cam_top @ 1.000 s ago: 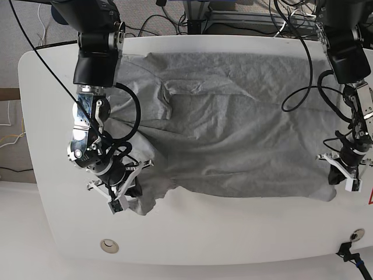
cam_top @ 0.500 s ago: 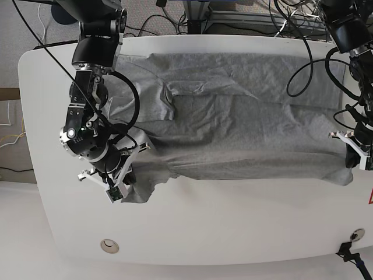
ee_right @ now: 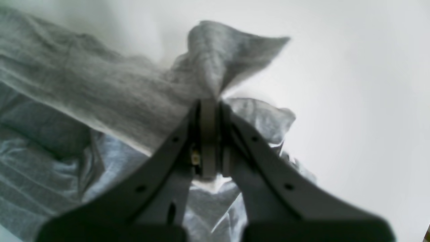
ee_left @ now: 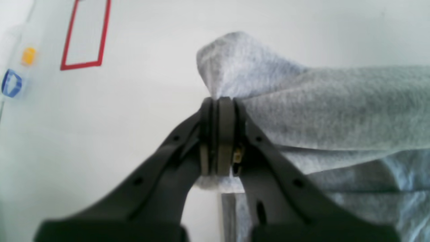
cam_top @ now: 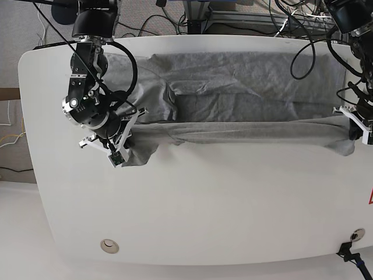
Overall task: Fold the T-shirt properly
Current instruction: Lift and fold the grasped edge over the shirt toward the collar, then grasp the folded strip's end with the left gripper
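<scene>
The T-shirt [cam_top: 233,99] is a heather-grey knit, soft and wrinkled, lying across the far half of the white worktop [cam_top: 204,210] with its long axis running side to side. Its near edge is raised into a taut, narrow band stretched between the two arms, and the cloth behind that band lies flat in shallow creases with one sleeve fold visible near the centre-left. The left pincer [cam_top: 352,129], on the right of the base view, is pressed together on one end of the band; the right pincer [cam_top: 119,153], on the left of the base view, is pressed together on the other end, where a loose flap of fabric hangs past it. The left wrist view resolves the mottled, fine-ribbed weave of the T-shirt [ee_left: 319,107] and shows a rounded peak of cloth standing above the dark, matte left pincer [ee_left: 219,134], detail the base view cannot give; it also shows a red rectangular outline [ee_left: 85,33] on the surface. The right wrist view shows the right pincer [ee_right: 209,137] pinching a pointed, folded tuft of the T-shirt [ee_right: 100,94], with paler, faintly striped layers beneath.
</scene>
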Tool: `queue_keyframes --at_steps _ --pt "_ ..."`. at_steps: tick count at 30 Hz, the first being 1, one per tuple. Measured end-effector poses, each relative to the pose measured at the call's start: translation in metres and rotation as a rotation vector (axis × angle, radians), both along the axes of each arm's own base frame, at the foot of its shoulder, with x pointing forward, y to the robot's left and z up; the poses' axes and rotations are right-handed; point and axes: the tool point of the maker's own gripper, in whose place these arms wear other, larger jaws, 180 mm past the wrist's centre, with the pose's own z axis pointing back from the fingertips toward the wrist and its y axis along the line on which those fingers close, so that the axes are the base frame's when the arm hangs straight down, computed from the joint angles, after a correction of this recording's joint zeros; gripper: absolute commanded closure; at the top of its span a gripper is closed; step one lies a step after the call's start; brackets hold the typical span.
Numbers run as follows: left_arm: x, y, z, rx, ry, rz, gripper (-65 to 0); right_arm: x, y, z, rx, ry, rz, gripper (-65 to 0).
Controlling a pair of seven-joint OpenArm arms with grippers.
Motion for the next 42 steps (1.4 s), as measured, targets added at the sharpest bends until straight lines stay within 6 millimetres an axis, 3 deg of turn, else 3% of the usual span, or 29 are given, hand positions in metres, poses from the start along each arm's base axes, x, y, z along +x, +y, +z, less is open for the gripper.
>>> queue_keyframes --at_steps 4,9,11,13,16,19,23,27,29,32,36,38,41,42 --pt "-0.014 0.001 -0.013 0.003 0.045 0.002 0.0 -0.017 0.001 -0.016 0.003 0.048 0.001 0.0" --pt "-0.024 -0.013 -0.034 0.037 0.131 -0.067 0.0 -0.03 0.0 -0.028 0.003 0.085 -0.001 0.0" --pt "-0.026 -0.015 -0.042 0.039 0.157 -0.078 -8.7 -0.034 0.001 -0.035 0.007 0.106 -0.001 0.0" --pt "-0.033 -0.015 -0.058 0.03 0.204 -0.075 -26.7 -0.04 -0.001 -0.049 0.008 0.145 -0.005 0.0" --pt "-0.046 -0.005 -0.074 0.054 0.273 -0.05 -47.7 -0.05 -0.003 -0.068 0.015 0.209 -0.02 -12.9" --pt "-0.045 0.0 -0.077 0.075 0.283 -0.046 -49.1 -0.055 -0.009 -0.081 0.008 0.247 -0.02 -27.3" --pt "-0.035 0.009 -0.071 0.117 0.281 -0.029 -49.2 -0.054 -0.017 -0.078 -0.011 0.228 -0.031 -37.8" --pt "-0.028 0.025 -0.043 0.165 0.225 -0.01 -49.2 -0.037 -0.031 -0.037 -0.038 0.098 -0.053 -40.1" --pt "-0.018 0.031 -0.021 0.201 0.178 0.005 -49.2 -0.028 -0.035 -0.019 -0.056 0.041 -0.059 -40.1" --pt "0.003 0.02 0.01 0.192 0.065 -0.021 -49.2 -0.024 -0.028 -0.011 -0.04 0.019 -0.038 -39.7" --pt "0.003 -0.002 0.009 0.126 0.051 -0.065 -49.2 -0.013 -0.016 -0.001 0.003 -0.037 -0.041 -37.5" --pt "-0.001 -0.022 0.0 0.077 0.073 -0.097 -49.1 -0.015 0.001 -0.003 0.061 -0.045 -0.039 -26.7" --pt "-0.012 -0.041 -0.015 0.035 0.097 -0.112 -49.1 -0.023 0.009 -0.016 0.087 -0.005 -0.029 0.0" --pt "-0.016 -0.041 -0.02 0.033 0.111 -0.107 -49.1 -0.023 0.007 -0.023 0.094 0.014 -0.053 0.0"
